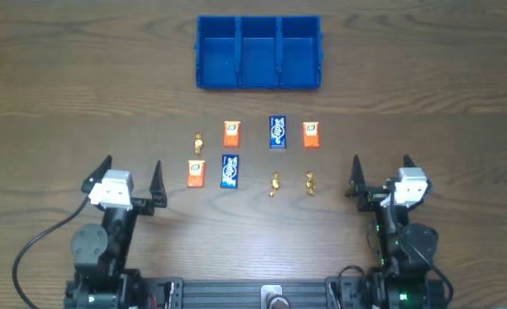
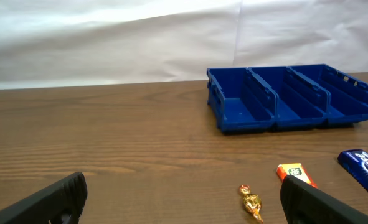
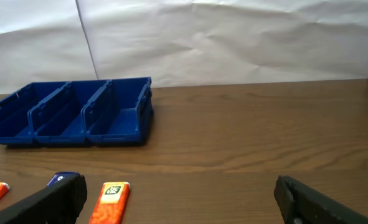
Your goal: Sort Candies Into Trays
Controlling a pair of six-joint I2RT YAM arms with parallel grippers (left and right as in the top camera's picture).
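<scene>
Sitting in two loose rows on the brown wooden tabletop (image 1: 81, 94) are the candies: three orange rectangular packets (image 1: 232, 133), two blue foil packets (image 1: 277, 132) and three small gold-wrapped sweets (image 1: 274, 184). The blue plastic three-compartment tray (image 1: 258, 81) is further out, well apart from them. The left end effector (image 1: 133, 165) and right end effector (image 1: 381, 163) flank the near row, fingers spread wide apart on both.

Black arms (image 1: 107, 245), white wrist housings (image 1: 111, 187)
</scene>
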